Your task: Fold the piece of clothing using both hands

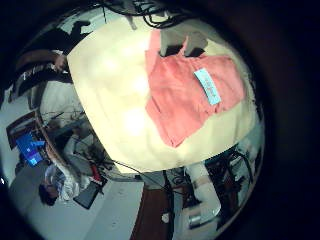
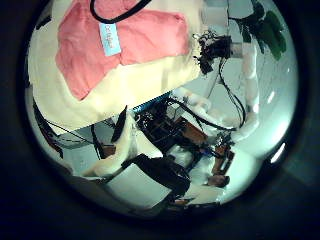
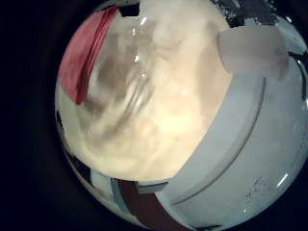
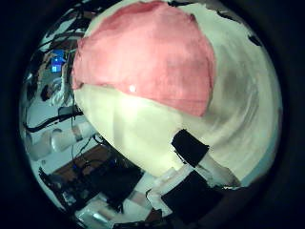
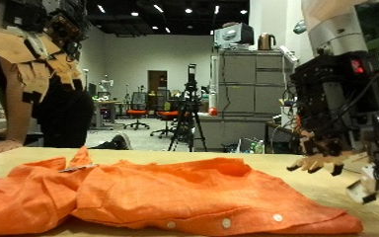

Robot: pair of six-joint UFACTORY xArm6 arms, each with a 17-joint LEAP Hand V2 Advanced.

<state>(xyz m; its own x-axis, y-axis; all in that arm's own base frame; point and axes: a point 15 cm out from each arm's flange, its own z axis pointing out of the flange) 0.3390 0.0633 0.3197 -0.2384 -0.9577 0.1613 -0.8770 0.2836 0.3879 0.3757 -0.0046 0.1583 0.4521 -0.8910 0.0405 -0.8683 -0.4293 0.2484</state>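
On the cream table (image 5: 6,163), an orange shirt (image 5: 150,197) lies lengthwise across.
Soft, rumpled cloth, buttons along its hem; right hand (image 5: 341,148) hangs beside it, fingers apart; left hand's fingers unseen.

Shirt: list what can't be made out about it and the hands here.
- Outside view: the shirt is cut off by the view's edge, so its full outline is unseen.
- Right little finger side palm view: only a strip of shirt shows at the rim.
- Left palm views: the label is too small to read.
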